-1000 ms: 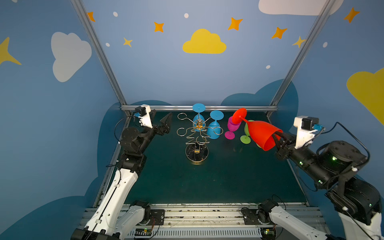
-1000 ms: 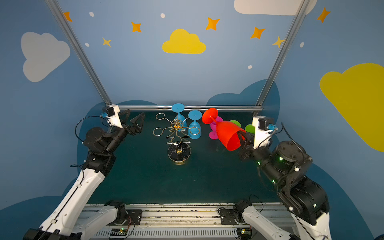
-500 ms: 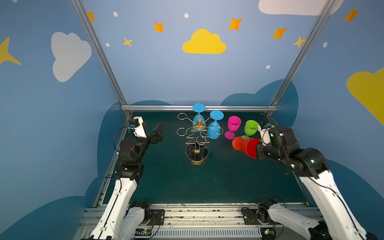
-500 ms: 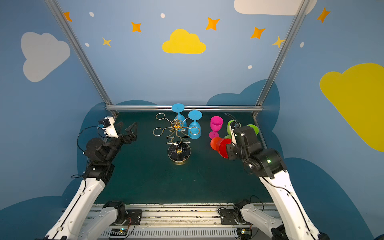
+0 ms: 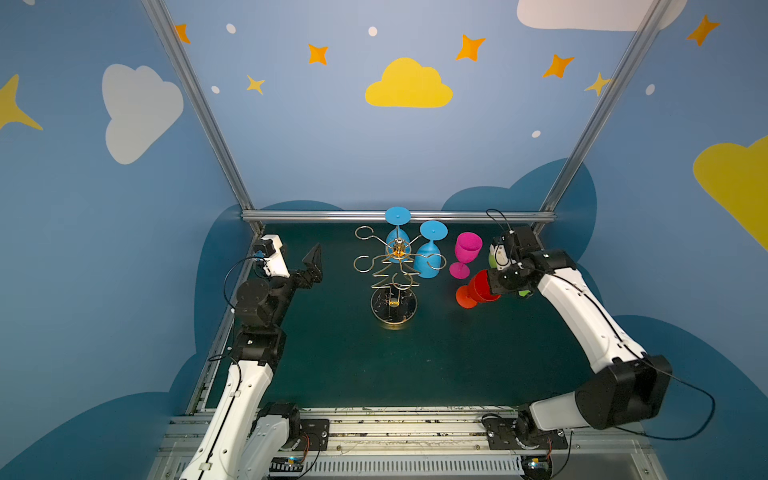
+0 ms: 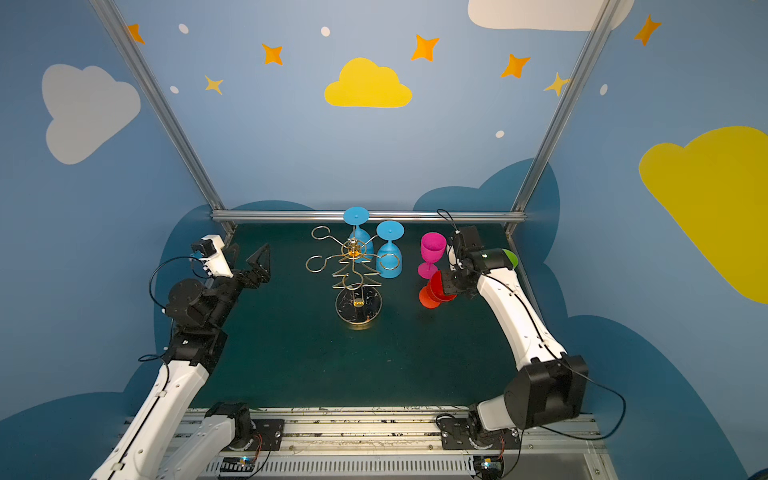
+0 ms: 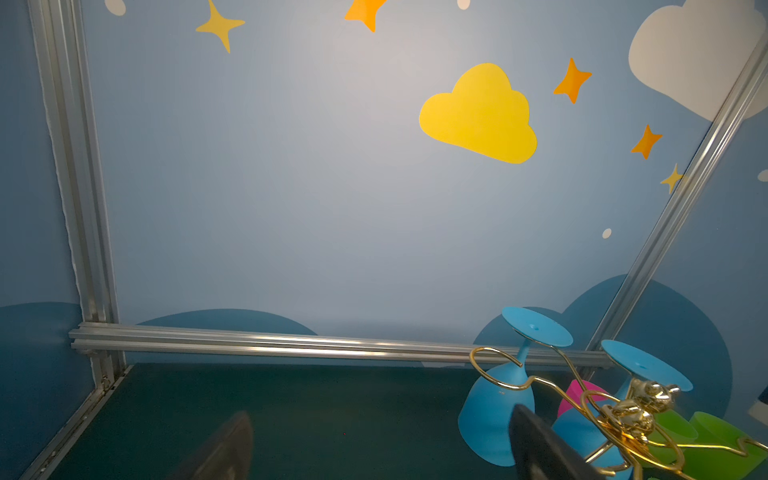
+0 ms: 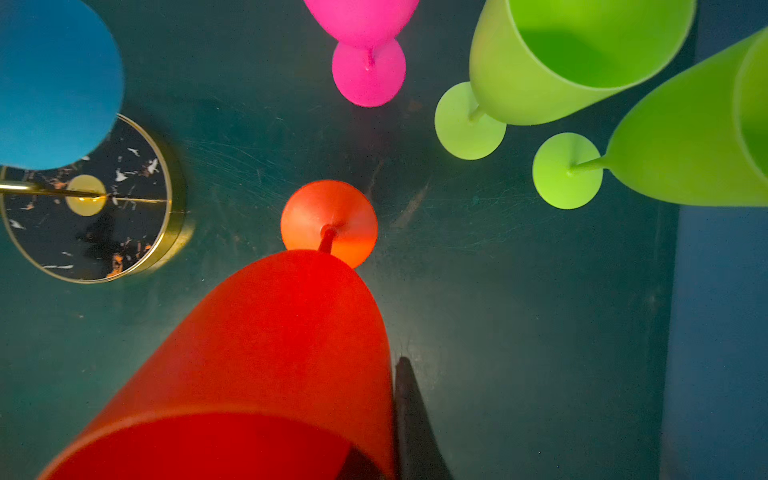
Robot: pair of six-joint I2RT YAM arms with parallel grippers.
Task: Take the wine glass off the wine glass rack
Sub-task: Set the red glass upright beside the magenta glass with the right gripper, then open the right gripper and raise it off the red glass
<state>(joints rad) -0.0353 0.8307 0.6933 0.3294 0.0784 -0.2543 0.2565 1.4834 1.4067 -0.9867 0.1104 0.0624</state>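
Observation:
The gold wine glass rack (image 5: 395,268) stands mid-mat on its round dark base (image 8: 83,199). Two blue wine glasses (image 5: 430,253) (image 6: 356,237) hang upside down from its arms. My right gripper (image 8: 388,399) is shut on the rim of a red wine glass (image 5: 478,289), one finger inside the bowl and one outside. The red glass is off the rack, right of it, tilted, with its foot (image 8: 329,224) down by the mat; contact cannot be told. My left gripper (image 5: 309,266) is open and empty, left of the rack and apart from it.
A pink glass (image 5: 466,253) stands upright just behind the red one. Two green glasses (image 8: 573,62) (image 8: 685,137) stand near the right back corner, partly behind my right arm. An aluminium rail (image 5: 395,216) runs along the back edge of the mat.
My right arm has swung the red glass from high on the right down to the mat, foot downward, beside the pink glass. My left arm has drawn back and lowered a little, still open.

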